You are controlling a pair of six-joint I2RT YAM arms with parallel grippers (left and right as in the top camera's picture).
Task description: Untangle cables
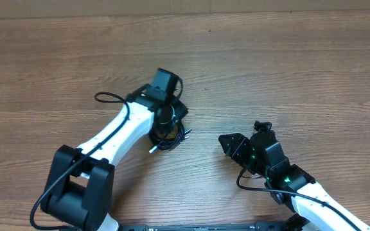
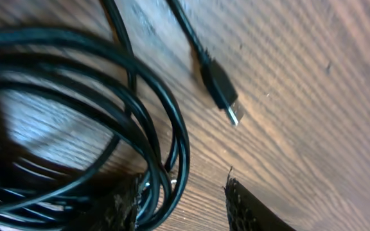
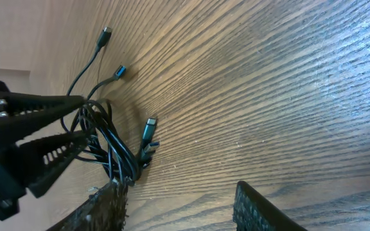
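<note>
A bundle of coiled black cables lies on the wooden table near the middle. My left gripper points down onto it. In the left wrist view the coils fill the left side and a USB plug lies free to the right. The left gripper's fingers are open, with a few loops lying against the left finger. My right gripper is open and empty, to the right of the bundle. The right wrist view shows the bundle, its loose plugs and the open right fingers.
The table is bare wood. A thin black arm cable loops beside the left arm. The left gripper's fingers show at the left of the right wrist view. Two cable ends stretch away from the bundle.
</note>
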